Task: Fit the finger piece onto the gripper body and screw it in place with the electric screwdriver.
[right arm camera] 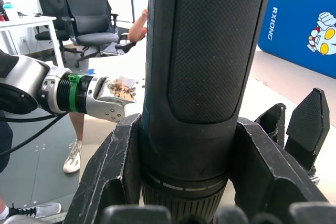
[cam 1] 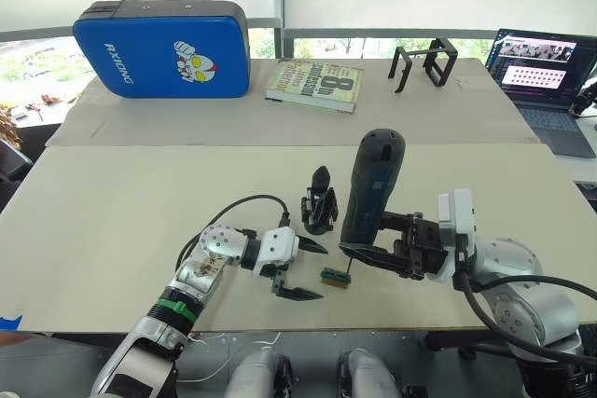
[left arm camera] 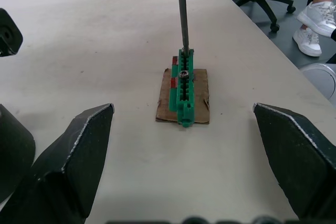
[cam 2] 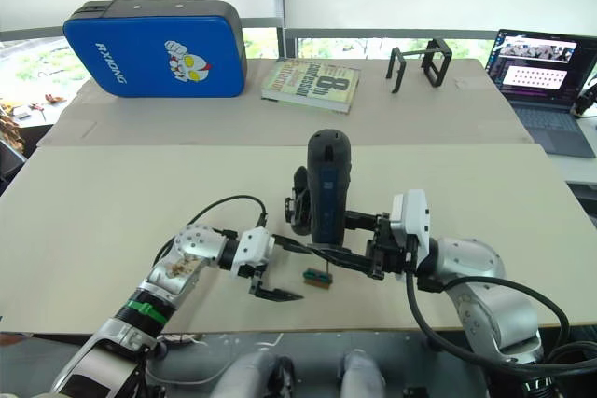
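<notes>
My right gripper [cam 1: 362, 251] is shut on the electric screwdriver [cam 1: 371, 191], a thick black cylinder held upright over the table's front middle. Its thin metal bit [left arm camera: 182, 14] comes down onto the far end of a small green block [left arm camera: 184, 85], which lies on a scrap of brown card and has a screw in its slot. The gripper body [cam 1: 319, 204], with a pointed black finger sticking up, stands just behind and left of the screwdriver. My left gripper [cam 1: 303, 270] is open, pointing at the green block from the left with nothing between its fingers.
At the back stand a blue padded case [cam 1: 163, 48], a book [cam 1: 315, 84] and a black wire-frame stand [cam 1: 424, 64]. A laptop [cam 1: 546, 72] sits at the far right. The table's front edge [cam 1: 373, 331] runs close below the grippers. A person's legs and office chairs [right arm camera: 89, 14] are beyond the table.
</notes>
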`<state>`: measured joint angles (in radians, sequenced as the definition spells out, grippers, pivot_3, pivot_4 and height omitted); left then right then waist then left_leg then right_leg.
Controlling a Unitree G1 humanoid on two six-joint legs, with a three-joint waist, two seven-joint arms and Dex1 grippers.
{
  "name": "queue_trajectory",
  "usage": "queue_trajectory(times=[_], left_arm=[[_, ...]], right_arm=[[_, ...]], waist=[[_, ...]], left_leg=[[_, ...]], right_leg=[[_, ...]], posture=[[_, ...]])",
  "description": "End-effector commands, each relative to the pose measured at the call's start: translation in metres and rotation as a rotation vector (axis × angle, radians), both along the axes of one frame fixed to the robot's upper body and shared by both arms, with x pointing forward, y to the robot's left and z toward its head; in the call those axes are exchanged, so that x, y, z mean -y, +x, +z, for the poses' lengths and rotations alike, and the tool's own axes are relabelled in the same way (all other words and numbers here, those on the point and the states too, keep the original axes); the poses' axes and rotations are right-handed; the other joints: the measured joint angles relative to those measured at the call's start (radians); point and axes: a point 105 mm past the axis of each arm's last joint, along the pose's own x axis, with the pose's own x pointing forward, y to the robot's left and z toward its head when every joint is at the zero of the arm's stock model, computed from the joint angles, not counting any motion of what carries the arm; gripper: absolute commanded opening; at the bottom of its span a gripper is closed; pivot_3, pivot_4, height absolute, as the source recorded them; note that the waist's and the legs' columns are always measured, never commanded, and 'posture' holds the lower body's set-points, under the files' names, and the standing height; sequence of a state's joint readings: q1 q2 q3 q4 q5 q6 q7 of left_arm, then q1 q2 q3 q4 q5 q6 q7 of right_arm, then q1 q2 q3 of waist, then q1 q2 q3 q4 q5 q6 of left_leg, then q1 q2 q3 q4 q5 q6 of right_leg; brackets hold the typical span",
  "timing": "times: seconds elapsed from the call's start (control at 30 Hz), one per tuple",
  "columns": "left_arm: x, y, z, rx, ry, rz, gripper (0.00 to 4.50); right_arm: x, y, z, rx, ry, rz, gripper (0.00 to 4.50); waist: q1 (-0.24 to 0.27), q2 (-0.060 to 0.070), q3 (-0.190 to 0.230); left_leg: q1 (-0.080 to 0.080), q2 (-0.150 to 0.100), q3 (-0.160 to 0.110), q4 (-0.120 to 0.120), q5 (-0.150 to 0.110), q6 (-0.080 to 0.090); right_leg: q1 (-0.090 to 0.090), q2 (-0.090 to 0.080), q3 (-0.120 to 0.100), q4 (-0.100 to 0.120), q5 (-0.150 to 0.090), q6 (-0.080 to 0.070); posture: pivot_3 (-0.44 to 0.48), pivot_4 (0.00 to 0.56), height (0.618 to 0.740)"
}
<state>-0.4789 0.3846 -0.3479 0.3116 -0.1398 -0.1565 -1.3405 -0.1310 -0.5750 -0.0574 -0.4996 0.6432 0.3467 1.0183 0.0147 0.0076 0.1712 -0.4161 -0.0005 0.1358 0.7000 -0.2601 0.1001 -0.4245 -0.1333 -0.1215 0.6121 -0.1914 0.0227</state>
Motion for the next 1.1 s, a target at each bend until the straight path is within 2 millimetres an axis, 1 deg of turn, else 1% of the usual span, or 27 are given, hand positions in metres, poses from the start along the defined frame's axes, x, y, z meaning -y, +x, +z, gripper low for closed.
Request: queue_trajectory(times=[0.03, 0.7, 0.93, 1.1], left_arm=[[0.002, 0.003, 0.007, 0.035, -0.017, -0.003, 4.50], [0.003, 0.003, 0.007, 0.041, -0.021, -0.003, 4.50], [0.005, -0.001, 0.006, 0.022, -0.028, -0.019, 4.50], [0.006, -0.003, 0.006, 0.010, -0.031, -0.031, 4.50]], right_arm=[[-0.001, -0.008, 0.014, 0.067, 0.030, 0.027, 1.94], [-0.001, -0.011, 0.011, 0.056, 0.021, 0.033, 1.94], [0.004, -0.013, 0.024, 0.087, 0.050, 0.016, 1.94], [0.004, -0.010, 0.024, 0.089, 0.056, -0.001, 1.94]], waist=[[0.000, 0.000, 0.000], [0.001, 0.000, 0.000], [0.001, 0.000, 0.000], [0.001, 0.000, 0.000]], left_leg=[[0.000, 0.000, 0.000, 0.000, 0.000, 0.000], [0.000, 0.000, 0.000, 0.000, 0.000, 0.000], [0.000, 0.000, 0.000, 0.000, 0.000, 0.000], [0.000, 0.000, 0.000, 0.000, 0.000, 0.000]], right_leg=[[0.000, 0.000, 0.000, 0.000, 0.000, 0.000], [0.000, 0.000, 0.000, 0.000, 0.000, 0.000], [0.000, 0.000, 0.000, 0.000, 0.000, 0.000], [0.000, -0.001, 0.000, 0.000, 0.000, 0.000]], posture=[[0.000, 0.150, 0.740], [0.000, 0.150, 0.740], [0.000, 0.150, 0.740], [0.000, 0.150, 0.740]])
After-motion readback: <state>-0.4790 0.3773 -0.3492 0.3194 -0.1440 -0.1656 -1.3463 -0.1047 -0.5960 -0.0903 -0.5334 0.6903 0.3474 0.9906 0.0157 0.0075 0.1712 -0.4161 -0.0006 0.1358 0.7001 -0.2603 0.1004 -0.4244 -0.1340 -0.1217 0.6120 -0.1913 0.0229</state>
